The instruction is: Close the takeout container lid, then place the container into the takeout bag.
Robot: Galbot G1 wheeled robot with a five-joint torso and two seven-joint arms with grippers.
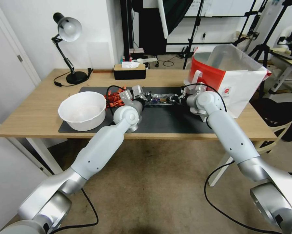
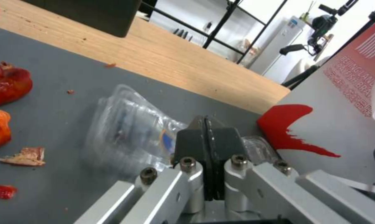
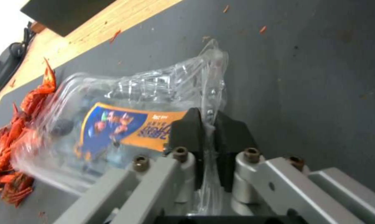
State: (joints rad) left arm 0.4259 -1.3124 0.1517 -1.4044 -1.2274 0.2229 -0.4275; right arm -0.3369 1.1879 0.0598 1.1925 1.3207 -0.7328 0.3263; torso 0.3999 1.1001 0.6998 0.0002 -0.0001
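Head looks down; both wrists closely share the takeout container [image 1: 159, 99].

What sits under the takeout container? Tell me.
The takeout container lies on the dark mat, pinched at one end by the right gripper. The mat directly beneath it and its contents are obscured by crinkled plastic and the label.

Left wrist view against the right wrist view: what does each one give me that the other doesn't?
Left wrist alone: the takeout bag with its red mark close beside the left gripper, whose jaws are pressed together at the takeout container.

Right wrist alone: the right gripper, jaws pinching the container's clear edge, and the lid label.

Both: the container on the dark mat, red crayfish scraps nearby, and the wooden table.
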